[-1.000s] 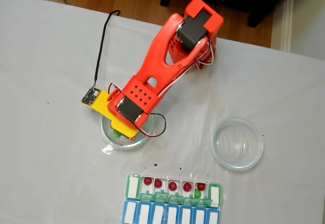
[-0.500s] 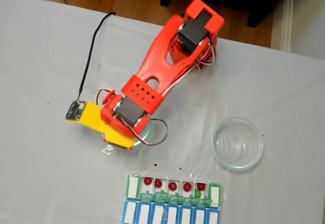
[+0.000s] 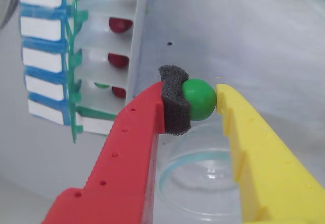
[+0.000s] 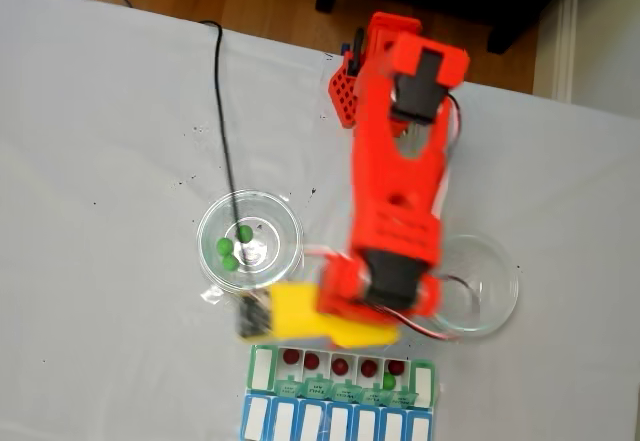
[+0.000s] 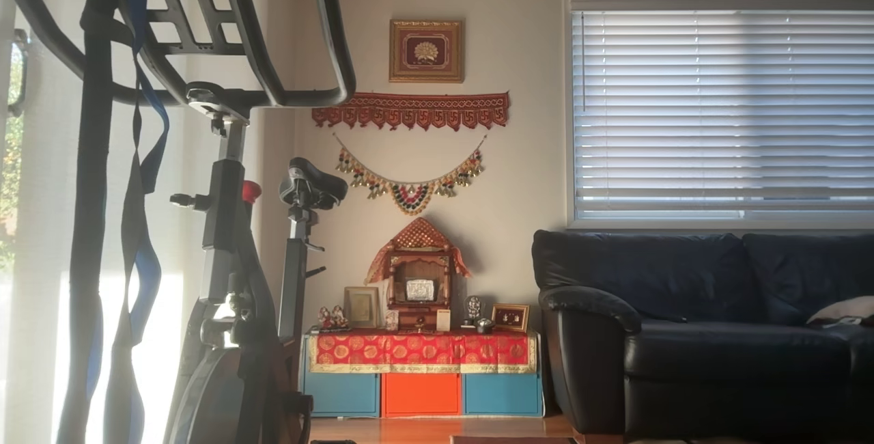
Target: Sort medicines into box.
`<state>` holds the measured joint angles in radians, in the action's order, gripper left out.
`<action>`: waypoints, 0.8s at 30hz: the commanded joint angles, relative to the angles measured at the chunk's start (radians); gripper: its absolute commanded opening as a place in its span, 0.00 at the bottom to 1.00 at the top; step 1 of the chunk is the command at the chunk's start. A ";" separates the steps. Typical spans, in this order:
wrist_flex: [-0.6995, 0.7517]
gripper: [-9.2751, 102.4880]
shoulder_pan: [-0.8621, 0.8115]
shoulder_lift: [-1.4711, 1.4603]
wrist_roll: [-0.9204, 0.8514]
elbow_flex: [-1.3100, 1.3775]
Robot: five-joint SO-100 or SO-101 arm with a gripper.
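The gripper (image 3: pixel 203 99) pinches one green pill (image 3: pixel 199 99) between its red finger's foam pad (image 3: pixel 175 102) and the bare yellow finger (image 3: pixel 244 132); the foam likely keeps so small and round a bead from squirting out. In the fixed view the arm (image 4: pixel 400 191) reaches over the white worktop (image 4: pixel 100 111) toward the pill box (image 4: pixel 340 386), which already holds five red pills and one green in its open white row (lids folded back for dropping in). Three green pills (image 4: pixel 232 242) wait in the left glass dish (image 4: pixel 249 239); the right dish (image 4: pixel 492 281) looks empty. Next comes lining up over a compartment.
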<state>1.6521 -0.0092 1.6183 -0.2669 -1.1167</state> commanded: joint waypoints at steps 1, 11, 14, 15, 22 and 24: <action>0.015 0.09 0.069 -0.061 0.020 0.144; 0.048 0.09 0.087 -0.155 0.002 0.250; 0.021 0.09 0.089 -0.169 0.002 0.250; 0.015 0.09 0.089 -0.179 0.003 0.258; 0.002 0.09 0.107 -0.261 0.046 0.347; -0.002 0.09 0.120 -0.264 0.058 0.351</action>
<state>1.6628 0.0736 1.3192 -0.2209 -0.8606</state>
